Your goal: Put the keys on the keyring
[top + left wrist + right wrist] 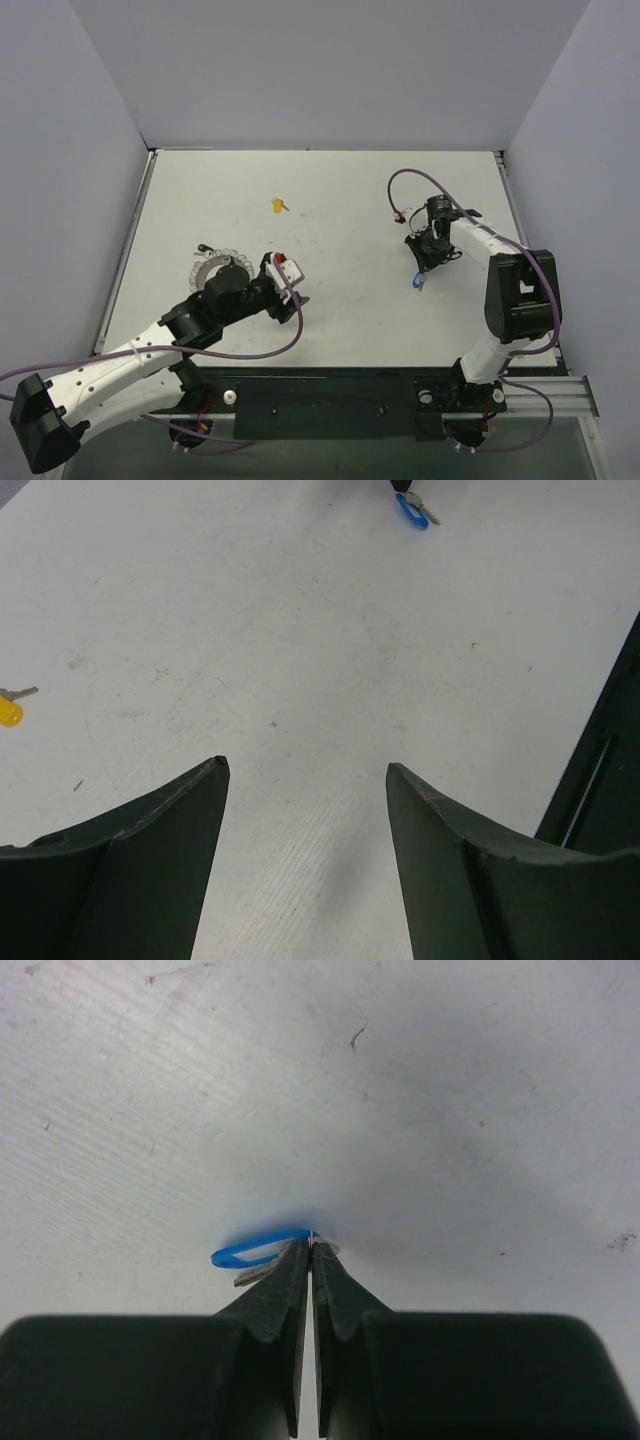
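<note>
While the right gripper [312,1245], well right of the keyring [207,263], pinches the blue key [408,508], the left gripper [305,765] hangs beside the keyring, jaws spread and empty.

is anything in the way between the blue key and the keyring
Only the open left gripper, which sits between the blue key, pinched in the right gripper, and the keyring. The yellow key lies off that line.
</note>
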Controlling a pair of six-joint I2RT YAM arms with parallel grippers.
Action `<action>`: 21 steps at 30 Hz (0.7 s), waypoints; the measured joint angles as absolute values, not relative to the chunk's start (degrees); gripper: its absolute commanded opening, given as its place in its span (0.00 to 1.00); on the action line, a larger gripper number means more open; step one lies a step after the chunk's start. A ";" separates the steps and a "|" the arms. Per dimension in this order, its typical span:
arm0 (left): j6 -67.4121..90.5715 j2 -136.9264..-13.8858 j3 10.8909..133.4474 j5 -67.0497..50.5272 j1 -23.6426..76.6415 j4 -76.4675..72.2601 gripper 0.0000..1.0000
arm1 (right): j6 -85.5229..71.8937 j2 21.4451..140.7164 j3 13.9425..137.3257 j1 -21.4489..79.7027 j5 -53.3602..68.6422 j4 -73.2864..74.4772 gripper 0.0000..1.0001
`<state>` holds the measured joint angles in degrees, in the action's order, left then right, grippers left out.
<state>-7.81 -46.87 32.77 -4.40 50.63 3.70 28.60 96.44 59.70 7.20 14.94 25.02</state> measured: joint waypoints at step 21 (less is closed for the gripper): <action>-7.84 -46.89 32.77 -5.02 50.63 3.70 0.74 | 19.55 95.98 54.72 9.06 10.55 13.19 0.03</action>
<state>-7.84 -46.89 32.77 -5.02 50.63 3.70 19.55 95.98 54.72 9.06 10.55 13.19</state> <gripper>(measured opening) 0.740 0.016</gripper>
